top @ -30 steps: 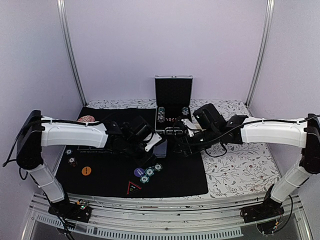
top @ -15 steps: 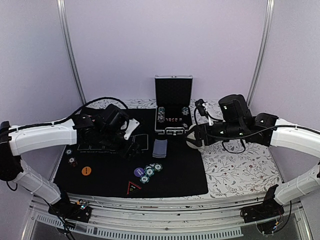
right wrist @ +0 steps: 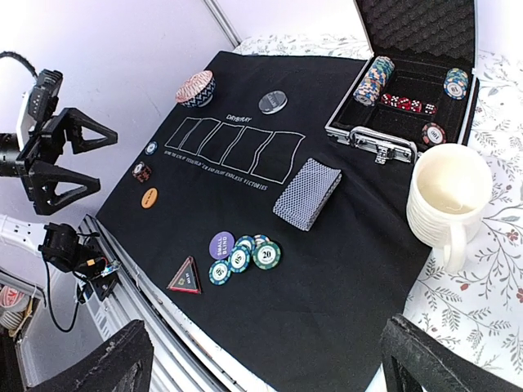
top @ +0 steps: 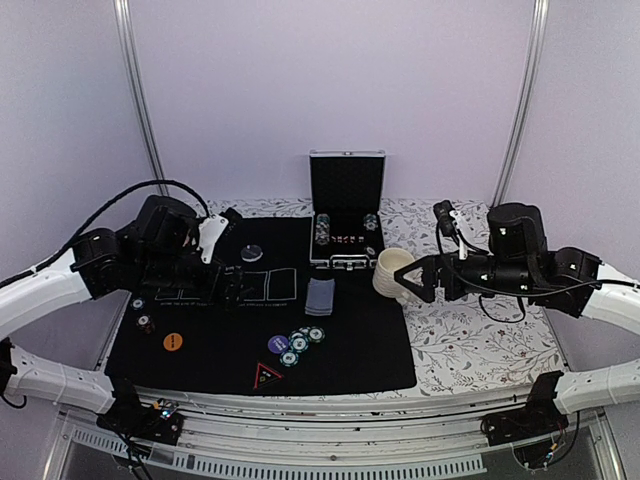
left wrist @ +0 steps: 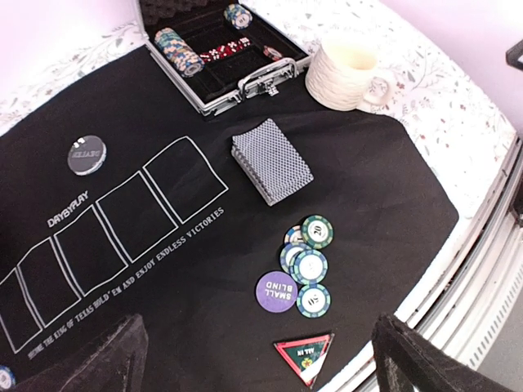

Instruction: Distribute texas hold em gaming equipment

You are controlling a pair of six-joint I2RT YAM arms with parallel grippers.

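A blue-grey-backed deck of playing cards lies mid-mat. Nearer the front sit several green-and-white poker chips, touching a purple "small blind" button. An orange button lies front left, and a black dealer button sits near the back. My left gripper hangs open over the mat's left part. My right gripper is open and empty, just right of the mug.
An open metal case holding chip stacks and dice stands at the back. A cream mug stands at the black mat's right edge. A red triangular marker lies at the front, a patterned bowl back left.
Both arms have drawn back from the middle of the mat, left to the left, right to the right. Both grippers have opened wider. The mug now shows.
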